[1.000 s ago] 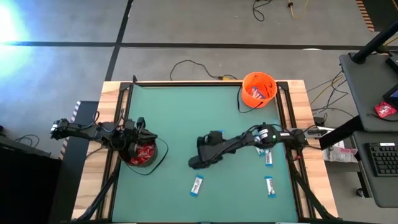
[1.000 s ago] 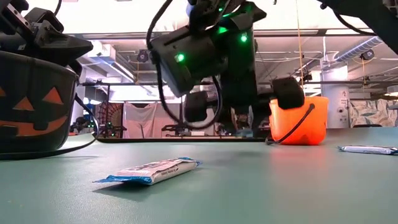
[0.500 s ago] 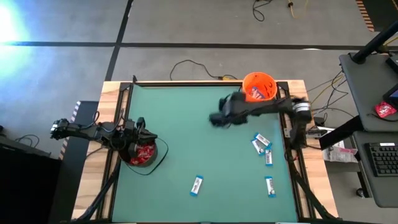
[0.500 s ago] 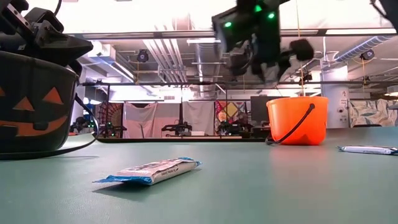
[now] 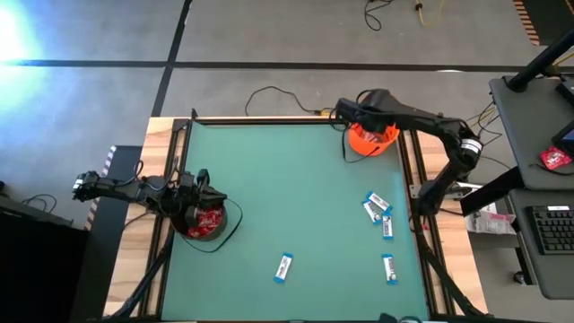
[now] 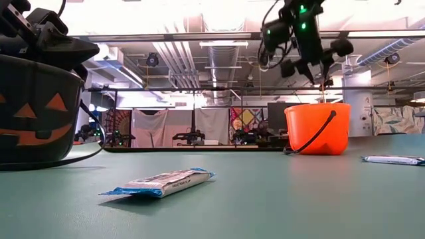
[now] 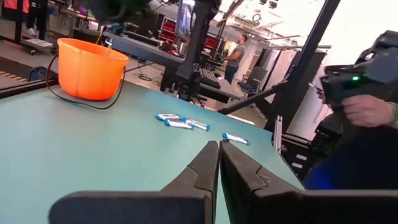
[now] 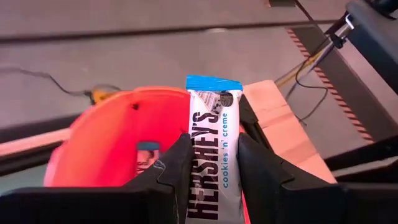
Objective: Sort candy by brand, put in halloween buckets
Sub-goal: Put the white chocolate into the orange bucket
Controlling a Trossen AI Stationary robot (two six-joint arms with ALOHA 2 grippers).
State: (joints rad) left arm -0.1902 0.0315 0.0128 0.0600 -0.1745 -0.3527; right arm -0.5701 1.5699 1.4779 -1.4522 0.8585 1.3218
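Swinging from mid-bench, the right hand (image 8: 208,171) is now hovering over the round orange plastic bucket (image 5: 374,135), pinching a slim white-and-blue bar (image 8: 210,165), while the left hand (image 7: 219,163) is sitting closed above the black bucket (image 5: 205,222).

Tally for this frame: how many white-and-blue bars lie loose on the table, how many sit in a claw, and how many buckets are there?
Loose bars on table: 5
Bar in right claw: 1
Orange bucket: 1
Black bucket: 1
Total: 8
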